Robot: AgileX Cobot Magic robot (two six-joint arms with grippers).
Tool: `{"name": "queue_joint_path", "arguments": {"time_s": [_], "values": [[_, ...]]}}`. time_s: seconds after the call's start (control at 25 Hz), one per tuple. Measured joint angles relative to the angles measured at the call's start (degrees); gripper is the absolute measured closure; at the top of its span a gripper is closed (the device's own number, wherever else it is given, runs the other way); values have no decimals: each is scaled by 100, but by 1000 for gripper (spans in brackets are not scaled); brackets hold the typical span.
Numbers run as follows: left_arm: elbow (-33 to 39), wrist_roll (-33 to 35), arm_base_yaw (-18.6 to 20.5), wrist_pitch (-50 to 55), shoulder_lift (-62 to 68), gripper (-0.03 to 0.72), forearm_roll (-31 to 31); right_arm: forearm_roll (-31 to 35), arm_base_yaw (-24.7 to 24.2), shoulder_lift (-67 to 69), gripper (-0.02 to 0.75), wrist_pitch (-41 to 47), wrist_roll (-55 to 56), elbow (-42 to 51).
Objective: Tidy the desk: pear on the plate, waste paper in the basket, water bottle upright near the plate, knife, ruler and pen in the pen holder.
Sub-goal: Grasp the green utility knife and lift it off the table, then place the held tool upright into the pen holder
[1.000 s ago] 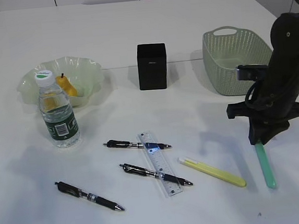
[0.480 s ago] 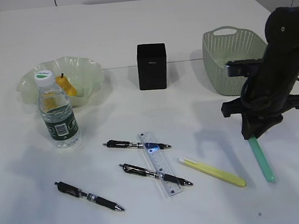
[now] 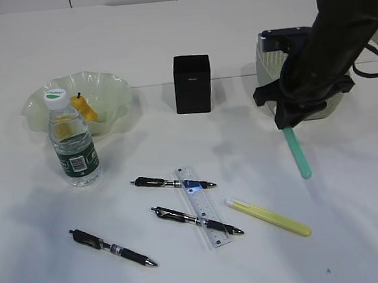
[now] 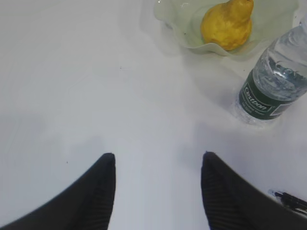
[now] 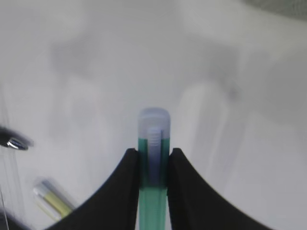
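Right hand is clamping the green knife, hanging it above the desk, yellow knife lying nearer and left below it. Pen holder is sitting farther left, basket right behind. Left hand is gaping, holding nothing, with bottle and pear on the plate beyond.

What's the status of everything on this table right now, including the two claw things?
pear: lying in the plate
water bottle: upright, capped, beside the plate
pen holder: upright
basket: upright
ruler: flat across two pens
yellow knife: lying flat
green knife: lifted, hanging tilted
right end effector: shut on green knife
left end effector: open, holding nothing
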Motion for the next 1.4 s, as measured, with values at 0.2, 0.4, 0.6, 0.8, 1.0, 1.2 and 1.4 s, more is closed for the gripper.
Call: {"name": "queue_joint_path", "arguments": {"time_s": [0.2,0.4,0.6,0.8,1.0,1.2,1.4], "values": [[0,0,0,2,0,286,0,0,0,0,622,-491,-37,-271],[0,0,0,2,0,286,0,18,0,0,620,-1248,-60,-301],[0,0,0,2,0,286,0,143,0,32,620,-1756,-74,-305],[0,0,0,2,0,286,0,196,163,43,620,-2267,-206,-305],[0,0,0,2,0,286,0,223,351,43,620,-2993,-277,-305],[0,0,0,2,0,286,0,223,380,50,620,-3778,-302,-305],[0,0,0,2,0,286,0,237,380,55,620,-4678,-302,-305]]}}
